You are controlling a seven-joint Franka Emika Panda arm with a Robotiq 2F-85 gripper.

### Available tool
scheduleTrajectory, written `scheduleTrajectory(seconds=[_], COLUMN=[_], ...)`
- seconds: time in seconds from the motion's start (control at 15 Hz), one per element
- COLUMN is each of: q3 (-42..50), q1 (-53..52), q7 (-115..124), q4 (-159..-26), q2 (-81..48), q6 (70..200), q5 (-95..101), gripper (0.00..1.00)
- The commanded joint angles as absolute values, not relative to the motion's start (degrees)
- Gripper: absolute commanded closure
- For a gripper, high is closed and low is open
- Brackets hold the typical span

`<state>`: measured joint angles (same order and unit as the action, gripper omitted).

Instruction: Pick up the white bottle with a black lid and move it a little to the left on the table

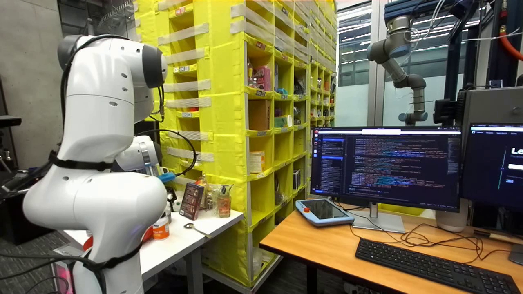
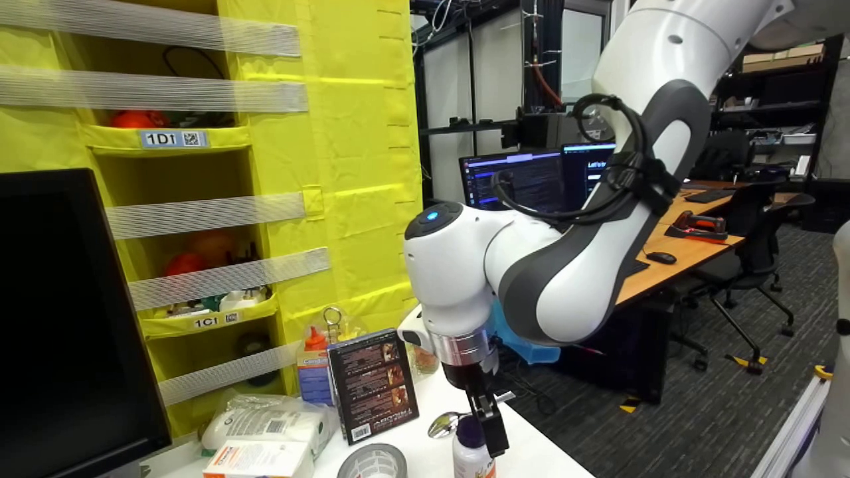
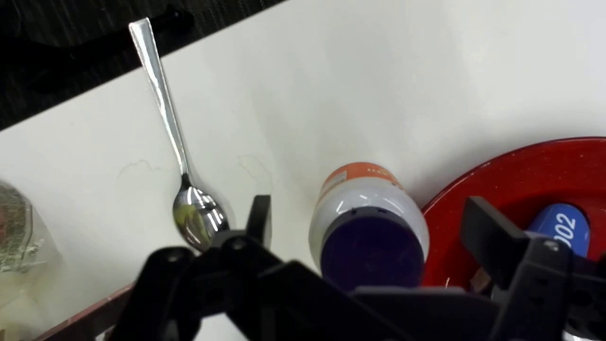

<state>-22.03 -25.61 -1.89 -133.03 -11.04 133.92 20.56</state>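
Note:
A white bottle (image 3: 360, 192) with an orange label and a dark purple-black lid (image 3: 371, 248) stands upright on the white table (image 3: 303, 90). The bottle also shows in both exterior views (image 2: 469, 457) (image 1: 161, 230), partly cut by the frame edge in one and partly behind the arm in the other. My gripper (image 3: 372, 227) is open and points down over the bottle. In the wrist view its fingers lie on either side of the lid with gaps on both sides, so nothing is held. In an exterior view the gripper (image 2: 490, 425) overlaps the lid's side.
A red dish (image 3: 511, 175) with a blue item in it sits close beside the bottle. A spoon (image 3: 163, 102) lies on the other side. A dark box (image 2: 375, 388), a tape roll (image 2: 373, 461), bagged items (image 2: 265, 425) and a soap bottle (image 1: 224, 204) stand near the yellow shelving (image 2: 352, 166).

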Motion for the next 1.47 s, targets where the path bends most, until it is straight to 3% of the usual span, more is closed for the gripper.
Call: scheduleTrajectory(seconds=[0.0, 0.8, 0.87, 1.0, 1.2, 1.4], q3=[-21.91, -21.38, -21.22, -20.96, -20.52, -19.89], q1=[-25.52, -25.31, -25.42, -25.47, -25.51, -25.70], q7=[-3.87, -8.05, -7.86, -7.70, -6.93, -5.47], q4=[-131.86, -126.82, -126.32, -125.72, -125.09, -125.28], q2=[-11.80, -18.21, -18.77, -19.36, -19.57, -18.84], q6=[133.87, 132.74, 132.69, 132.77, 132.39, 131.96], q5=[21.57, 20.74, 20.70, 20.56, 20.45, 20.74], gripper=[0.00, 0.00, 0.25, 0.32, 0.56, 0.56])
